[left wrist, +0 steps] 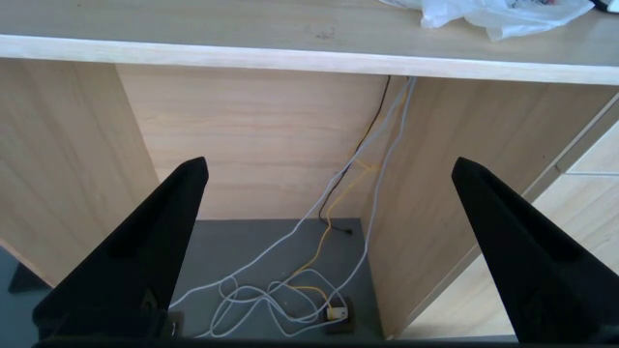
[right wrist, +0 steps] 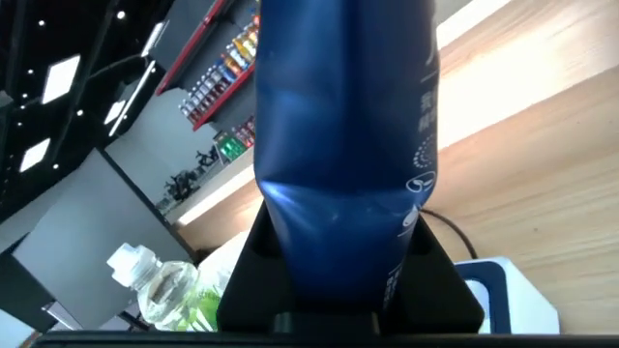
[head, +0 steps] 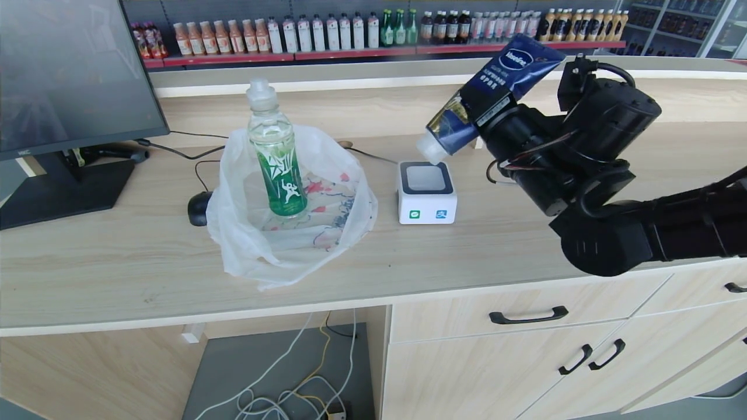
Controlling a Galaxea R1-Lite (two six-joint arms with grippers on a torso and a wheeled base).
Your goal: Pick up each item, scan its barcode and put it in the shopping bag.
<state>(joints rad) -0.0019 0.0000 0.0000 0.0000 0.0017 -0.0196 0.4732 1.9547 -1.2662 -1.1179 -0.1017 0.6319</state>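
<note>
My right gripper (head: pixel 487 119) is shut on a dark blue tube (head: pixel 490 90), held tilted with its white cap pointing down just above the white barcode scanner (head: pixel 426 192) on the counter. In the right wrist view the blue tube (right wrist: pixel 343 135) sits clamped between the jaws, with the scanner (right wrist: pixel 508 285) below. A green-labelled clear bottle (head: pixel 274 151) stands upright inside the open white shopping bag (head: pixel 292 204), left of the scanner. My left gripper (left wrist: pixel 324 251) is open, in front of the counter, just above the height of its top, with nothing between its fingers.
A monitor (head: pixel 64 76) on a black stand occupies the counter's left end, with a black mouse (head: pixel 198 208) beside the bag. Cables (left wrist: pixel 309 290) lie on the floor under the counter. Drawers with black handles (head: pixel 528 318) face me at lower right. Shelves of bottles (head: pixel 373 29) line the back.
</note>
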